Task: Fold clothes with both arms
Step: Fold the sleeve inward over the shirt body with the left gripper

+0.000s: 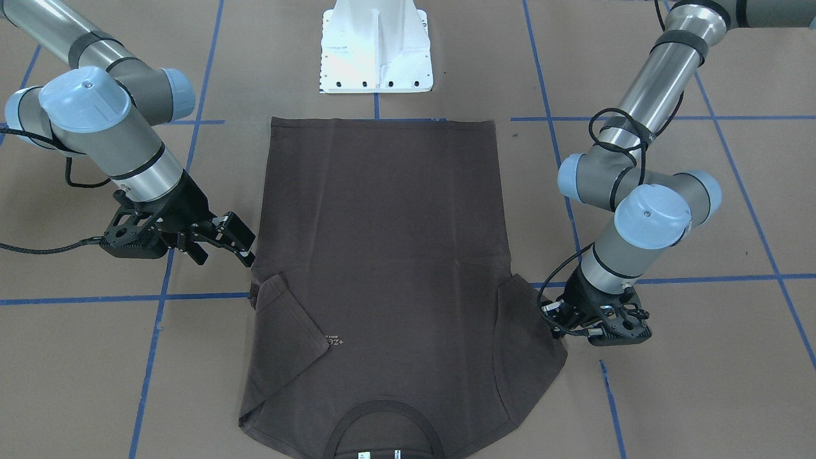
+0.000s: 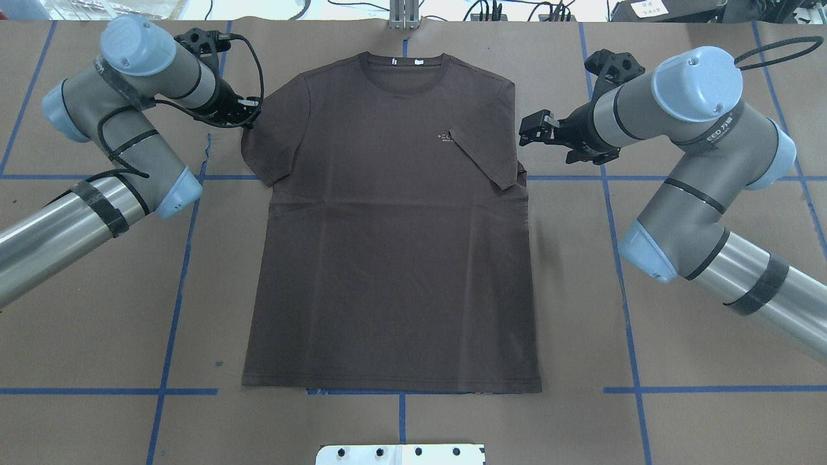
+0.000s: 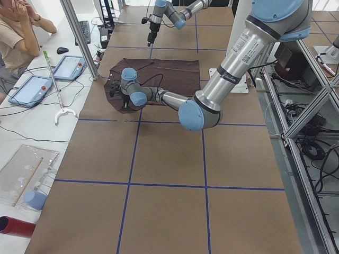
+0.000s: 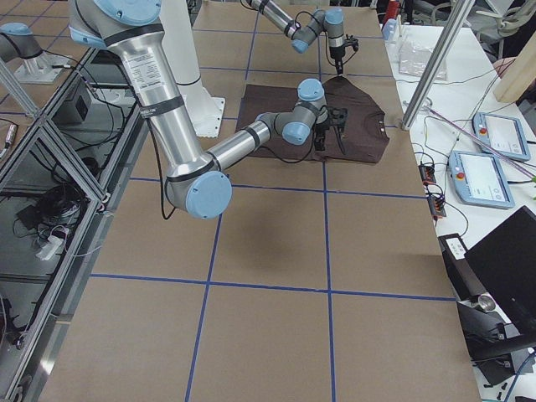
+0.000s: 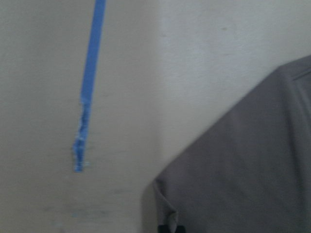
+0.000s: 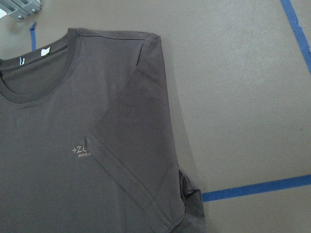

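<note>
The dark brown T-shirt (image 2: 387,245) lies flat on the table, collar at the far side. Its sleeve on my right side (image 2: 484,161) is folded in over the chest beside the pale lettering (image 6: 80,151). The other sleeve (image 2: 271,142) lies spread out. My left gripper (image 2: 251,116) is low at that sleeve's outer edge; the left wrist view shows the sleeve corner (image 5: 167,213) puckered at a fingertip, so it looks shut on it. My right gripper (image 2: 541,139) is open and empty, just off the shirt's right edge, on the left in the front view (image 1: 226,255).
The white pedestal (image 1: 376,48) stands just behind the shirt's hem. Blue tape lines (image 2: 187,245) grid the brown table. A metal post (image 2: 404,13) stands beyond the collar. A person and tablets (image 3: 53,74) are at the far table edge.
</note>
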{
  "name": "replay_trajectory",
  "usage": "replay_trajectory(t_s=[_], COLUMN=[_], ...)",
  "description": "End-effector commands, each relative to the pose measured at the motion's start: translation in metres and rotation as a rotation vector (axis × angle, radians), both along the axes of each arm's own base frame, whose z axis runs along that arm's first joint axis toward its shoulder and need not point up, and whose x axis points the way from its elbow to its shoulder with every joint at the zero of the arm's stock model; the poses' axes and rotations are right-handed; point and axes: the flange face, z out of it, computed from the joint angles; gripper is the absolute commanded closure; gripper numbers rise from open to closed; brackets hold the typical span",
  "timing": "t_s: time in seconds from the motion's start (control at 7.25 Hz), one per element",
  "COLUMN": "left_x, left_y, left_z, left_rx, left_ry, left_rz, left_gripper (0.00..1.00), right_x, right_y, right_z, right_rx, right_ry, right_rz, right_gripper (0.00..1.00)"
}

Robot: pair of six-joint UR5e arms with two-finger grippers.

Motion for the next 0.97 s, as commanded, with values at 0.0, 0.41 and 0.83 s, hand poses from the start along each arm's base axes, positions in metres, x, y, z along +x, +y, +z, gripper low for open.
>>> replay_trajectory(t_s=[0.0, 0.41, 0.83], left_x=[0.021, 0.086, 0.084], left_y=[0.005, 0.000, -0.011], left_z=[-0.070, -0.094, -0.096], left_rx=[-0.067, -0.119, -0.139], left_ry=[0.100, 0.084, 0.084], left_rz=[-0.035, -0.089, -0.180], left_gripper=[1.00, 1.00, 1.00], right_x=[-0.001, 0.002, 0.000], right_y=[0.000, 0.003, 0.005], right_z=[0.002, 0.024, 0.028], right_rx=[-0.003, -0.027, -0.032], right_ry=[0.003, 0.026, 0.031], right_rz=[-0.001, -0.003, -0.006], right_gripper=[0.00, 0.00, 0.00])
